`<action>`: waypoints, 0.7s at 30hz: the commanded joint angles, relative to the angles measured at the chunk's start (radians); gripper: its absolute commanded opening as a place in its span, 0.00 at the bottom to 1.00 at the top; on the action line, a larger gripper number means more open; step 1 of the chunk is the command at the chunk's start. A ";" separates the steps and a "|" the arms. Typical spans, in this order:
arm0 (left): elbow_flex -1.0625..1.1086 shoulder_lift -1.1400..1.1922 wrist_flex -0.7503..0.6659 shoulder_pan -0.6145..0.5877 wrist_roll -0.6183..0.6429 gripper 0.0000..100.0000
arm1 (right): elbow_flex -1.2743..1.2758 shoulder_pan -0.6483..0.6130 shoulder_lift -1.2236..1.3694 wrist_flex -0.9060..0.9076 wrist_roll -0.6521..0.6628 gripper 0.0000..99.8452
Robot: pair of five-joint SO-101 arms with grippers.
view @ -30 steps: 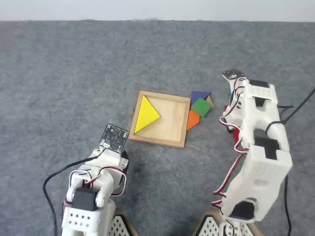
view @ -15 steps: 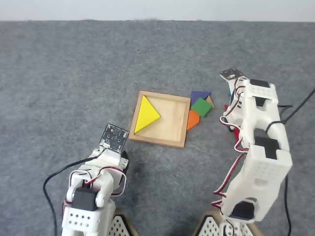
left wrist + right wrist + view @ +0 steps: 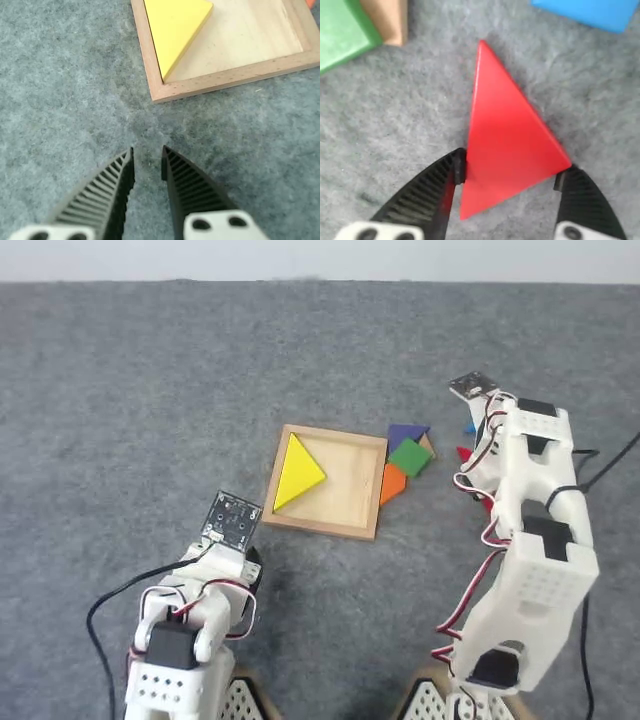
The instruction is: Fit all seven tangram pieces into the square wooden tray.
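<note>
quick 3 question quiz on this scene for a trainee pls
1. True or false: the yellow triangle lies inside the wooden tray.
2. What colour is the piece between the right hand's fingers? A green, B red, C blue.
3. Fill in: the left hand is over the grey ____.
Key: 1 true; 2 B; 3 mat.

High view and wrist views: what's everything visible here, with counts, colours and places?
tray: 1, wood, mid-table
yellow triangle: 1, yellow, inside tray
purple piece: 1, purple, beside tray
green square: 1, green, beside tray
orange piece: 1, orange, against tray
tan piece: 1, tan, by green square
blue piece: 1, blue, near red triangle
red triangle: 1, red, on mat
mat: 1, grey, covers table
left pincer: 1, black, slightly open, near tray
right pincer: 1, black, gripping red triangle
</note>
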 commanded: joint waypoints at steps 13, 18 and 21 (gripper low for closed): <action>-0.007 -0.002 0.005 0.002 0.006 0.09 | -0.163 -0.012 0.001 -0.022 0.058 0.40; -0.007 -0.002 0.005 0.002 0.006 0.09 | -0.180 -0.021 0.044 -0.044 0.141 0.40; -0.007 -0.002 0.005 0.002 0.006 0.09 | -0.189 -0.007 0.093 -0.116 0.170 0.40</action>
